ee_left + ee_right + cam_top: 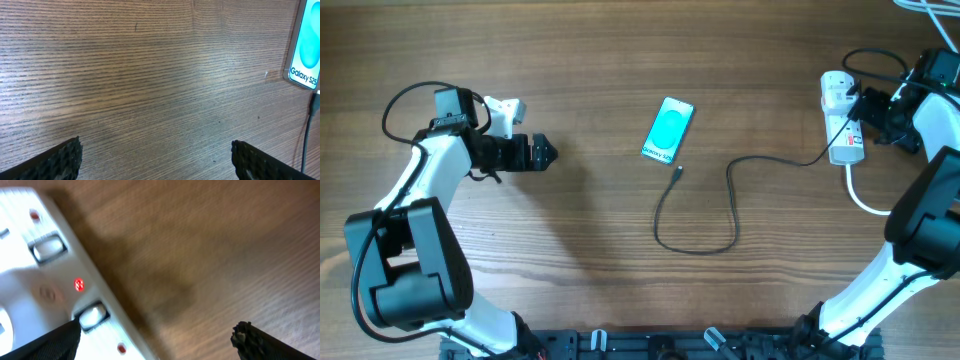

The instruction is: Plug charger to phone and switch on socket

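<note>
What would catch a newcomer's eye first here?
The bright teal phone in the middle stands out, with the thin black charger looping below it, its tip just short of it. At far right, the right claw is poised at the white socket, where a red light glows.

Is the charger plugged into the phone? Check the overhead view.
No: the charger tip lies apart from the phone, just off its lower end.

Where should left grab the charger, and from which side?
Take the charger just behind its connector tip, from above with jaws straddling it: that stretch lies straight and flat on the table, clear of the phone, tip pointing toward it.
</note>
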